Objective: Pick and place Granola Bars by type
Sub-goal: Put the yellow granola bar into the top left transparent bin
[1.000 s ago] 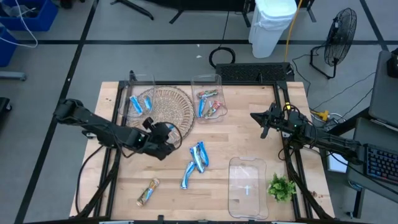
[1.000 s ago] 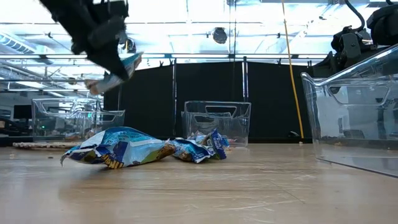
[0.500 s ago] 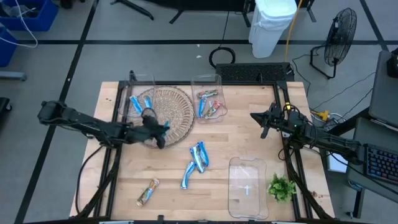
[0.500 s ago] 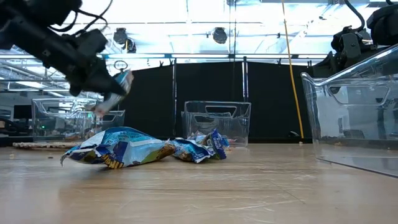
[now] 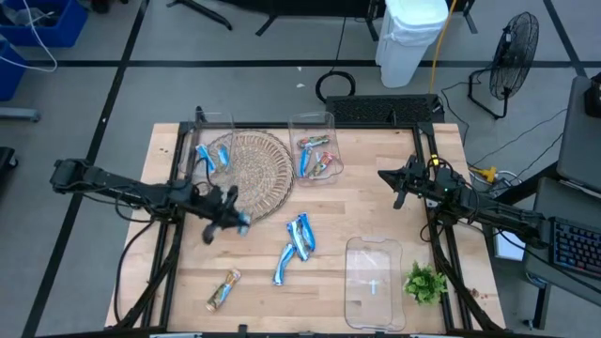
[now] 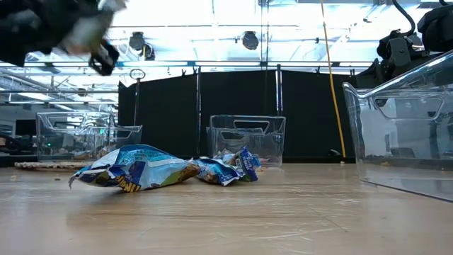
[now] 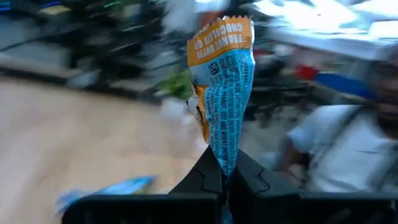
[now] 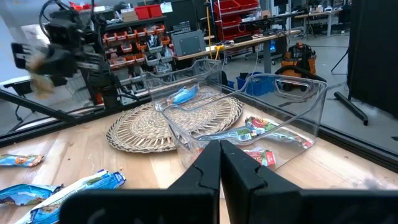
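The left claw (image 5: 231,215) is clenched on a blue-and-orange granola bar (image 7: 221,93); the left wrist view shows the wrapper pinched at its lower end between the two fingers and standing up from them. In the last second this claw has swung from the worktop (image 5: 376,207) near the loose blue bars, up toward the woven mat (image 5: 254,164), and now back out to hang just off that mat's near edge, above bare wood. From the low view it has also risen, with only a blurred part of the arm left at the top corner. So the bar is off the worktop and in transit, not yet dropped.

Just beyond the claw, past the mat, stands a clear bin (image 5: 212,150) with blue bars in it, which looks the likely home for this blue one. A second clear bin (image 5: 315,150), farther across, holds mixed green and red bars. On the open wood to the right of the claw lie the loose blue bars (image 5: 299,235), and nearer the front edge a lone brown bar (image 5: 223,289); these are still to be sorted. A third clear bin (image 5: 374,282) sits at the front.

The right claw (image 5: 398,187) waits well apart, closed on nothing.
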Robot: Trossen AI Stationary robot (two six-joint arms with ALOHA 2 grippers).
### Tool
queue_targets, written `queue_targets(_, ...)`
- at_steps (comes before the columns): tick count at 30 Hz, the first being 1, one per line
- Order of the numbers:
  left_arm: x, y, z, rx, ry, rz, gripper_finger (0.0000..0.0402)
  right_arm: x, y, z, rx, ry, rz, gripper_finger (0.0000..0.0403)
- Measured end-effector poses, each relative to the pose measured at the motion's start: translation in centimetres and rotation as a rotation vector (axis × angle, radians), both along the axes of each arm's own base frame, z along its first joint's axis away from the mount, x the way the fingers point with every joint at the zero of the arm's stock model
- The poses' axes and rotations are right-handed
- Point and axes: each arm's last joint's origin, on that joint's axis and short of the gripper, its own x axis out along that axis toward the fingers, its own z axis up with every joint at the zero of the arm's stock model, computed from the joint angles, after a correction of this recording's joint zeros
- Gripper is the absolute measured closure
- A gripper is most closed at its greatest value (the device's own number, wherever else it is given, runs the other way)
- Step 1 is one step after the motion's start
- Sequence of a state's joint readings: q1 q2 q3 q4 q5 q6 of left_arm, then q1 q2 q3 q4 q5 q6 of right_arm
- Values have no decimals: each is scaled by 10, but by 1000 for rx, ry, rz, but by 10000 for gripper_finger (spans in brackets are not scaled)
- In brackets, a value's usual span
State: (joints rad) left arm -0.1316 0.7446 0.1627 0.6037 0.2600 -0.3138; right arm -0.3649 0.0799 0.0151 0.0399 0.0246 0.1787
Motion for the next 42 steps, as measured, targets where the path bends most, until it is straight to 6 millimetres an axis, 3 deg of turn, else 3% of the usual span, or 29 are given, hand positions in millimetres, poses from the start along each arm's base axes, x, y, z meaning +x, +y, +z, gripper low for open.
queue_targets(4, -1, -3, 4, 24, -54, -34, 395, 0, 0, 0, 0, 0, 0, 403)
queue_targets(10, 1, 0, 1, 34, -27, 73, 393, 0, 0, 0, 0, 0, 0, 403)
queue_targets(17, -3, 11, 11, 96, -109, 464, 395, 0, 0, 0, 0, 0, 0, 403)
queue_targets(23, -9, 22, 12, 168, -74, 846, 395, 0, 0, 0, 0, 0, 0, 403)
queue_targets(31, -18, 33, 11, 109, -12, 1316, 394, 0, 0, 0, 0, 0, 0, 403)
queue_targets(36, -22, 35, 11, 125, 20, 1466, 394, 0, 0, 0, 0, 0, 0, 403)
queue_targets(42, -23, 36, 11, 142, 37, 1512, 396, 0, 0, 0, 0, 0, 0, 403)
